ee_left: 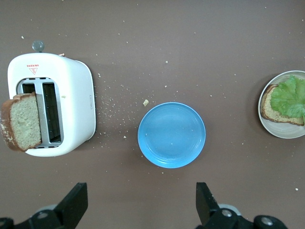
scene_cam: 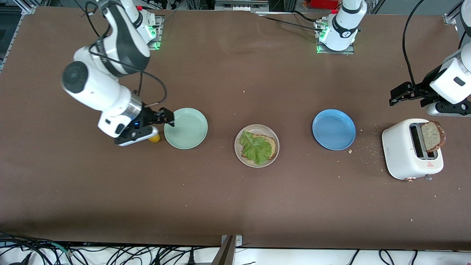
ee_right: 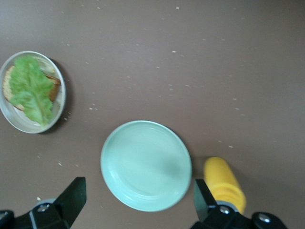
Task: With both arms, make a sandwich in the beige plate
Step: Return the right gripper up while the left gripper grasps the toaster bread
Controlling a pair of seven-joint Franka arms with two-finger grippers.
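The beige plate (scene_cam: 257,127) sits mid-table and holds one slice of brown bread (scene_cam: 272,141) with a green lettuce leaf (scene_cam: 255,148) on top. A second slice (scene_cam: 431,136) stands up out of the white toaster (scene_cam: 404,154) at the left arm's end. My left gripper (scene_cam: 399,94) is open and empty, up over the table beside the toaster and the blue plate; its wrist view shows the slice (ee_left: 21,121) and the toaster (ee_left: 76,105). My right gripper (scene_cam: 165,117) is open and empty over the edge of the mint-green plate (scene_cam: 187,129).
A blue plate (scene_cam: 333,129) lies between the beige plate and the toaster, with crumbs around it. A yellow bottle (scene_cam: 154,138) lies beside the mint-green plate, under the right gripper. The mint-green plate (ee_right: 145,164) and blue plate (ee_left: 171,135) hold nothing.
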